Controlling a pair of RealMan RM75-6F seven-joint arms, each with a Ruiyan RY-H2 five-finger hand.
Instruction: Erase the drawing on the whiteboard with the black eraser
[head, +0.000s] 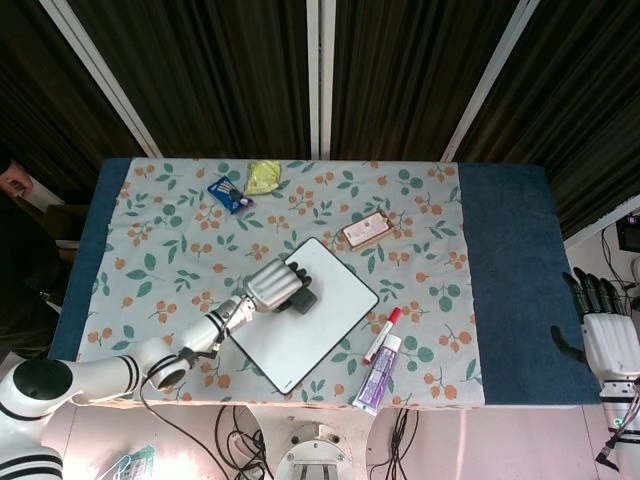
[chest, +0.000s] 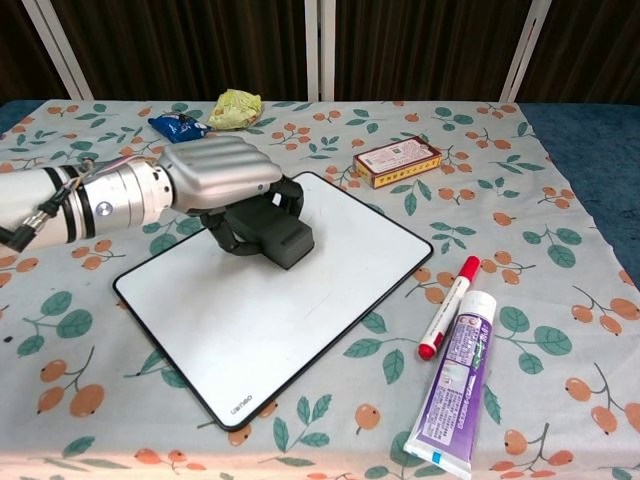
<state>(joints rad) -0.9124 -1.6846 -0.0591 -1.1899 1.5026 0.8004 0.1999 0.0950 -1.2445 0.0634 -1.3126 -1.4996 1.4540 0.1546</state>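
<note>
Whiteboard (chest: 300, 300) wiped blank white, black eraser (chest: 272, 236) gripped by left hand (chest: 215, 175)

Under my left hand (chest: 205, 175) sits the black rectangular block eraser (chest: 275, 233), my fingers (chest: 228, 232) curled around it, its underside flat on the white rectangular whiteboard with a thin black rim (chest: 300, 310). The eraser rests on the far-left part of the board. The whiteboard lies flat on the table, turned diagonally with one corner pointing near, and its surface shows clean white with only a small grey logo at the near corner.
</note>
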